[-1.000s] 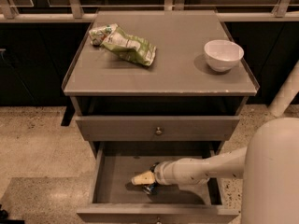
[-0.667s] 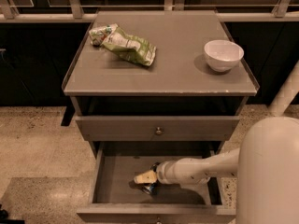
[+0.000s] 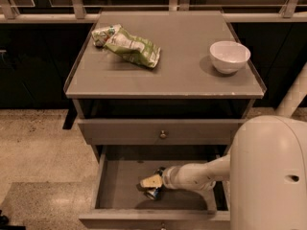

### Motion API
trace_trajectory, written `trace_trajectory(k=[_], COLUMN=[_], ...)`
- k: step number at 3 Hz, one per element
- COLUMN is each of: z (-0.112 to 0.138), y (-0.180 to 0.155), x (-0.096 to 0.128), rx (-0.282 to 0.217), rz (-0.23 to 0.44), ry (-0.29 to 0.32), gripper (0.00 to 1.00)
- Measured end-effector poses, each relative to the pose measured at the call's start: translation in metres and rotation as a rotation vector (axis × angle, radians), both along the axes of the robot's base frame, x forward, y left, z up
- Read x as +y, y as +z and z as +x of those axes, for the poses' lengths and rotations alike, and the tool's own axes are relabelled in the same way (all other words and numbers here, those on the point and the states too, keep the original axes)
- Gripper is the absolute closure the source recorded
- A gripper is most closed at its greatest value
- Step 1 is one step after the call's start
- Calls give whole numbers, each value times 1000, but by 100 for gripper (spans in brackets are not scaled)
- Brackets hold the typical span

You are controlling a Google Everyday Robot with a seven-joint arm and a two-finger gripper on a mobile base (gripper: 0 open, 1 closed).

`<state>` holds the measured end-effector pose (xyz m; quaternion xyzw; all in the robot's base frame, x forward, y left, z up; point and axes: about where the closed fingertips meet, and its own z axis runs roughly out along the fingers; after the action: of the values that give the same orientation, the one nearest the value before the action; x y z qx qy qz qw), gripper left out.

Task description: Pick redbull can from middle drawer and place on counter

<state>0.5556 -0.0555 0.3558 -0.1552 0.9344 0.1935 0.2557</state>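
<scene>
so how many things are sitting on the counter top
2: a green and white snack bag at the back left, a white bowl on the right. The whole counter shows. The claw is down in the open middle drawer.

The gripper (image 3: 150, 183) is down in the middle drawer (image 3: 120, 188) and covers most of the redbull can (image 3: 153, 194). The robot's big white body (image 3: 268, 176) hides the drawer's right side. The drawer's front is cut off at the bottom.
</scene>
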Motion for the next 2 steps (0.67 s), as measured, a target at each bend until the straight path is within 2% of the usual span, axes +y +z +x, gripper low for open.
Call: trace_trajectory(k=[1, 2], z=[0, 0], y=[0, 0], x=[0, 0], rx=[0, 0], rz=[0, 0], ry=[0, 0], gripper=[14, 34])
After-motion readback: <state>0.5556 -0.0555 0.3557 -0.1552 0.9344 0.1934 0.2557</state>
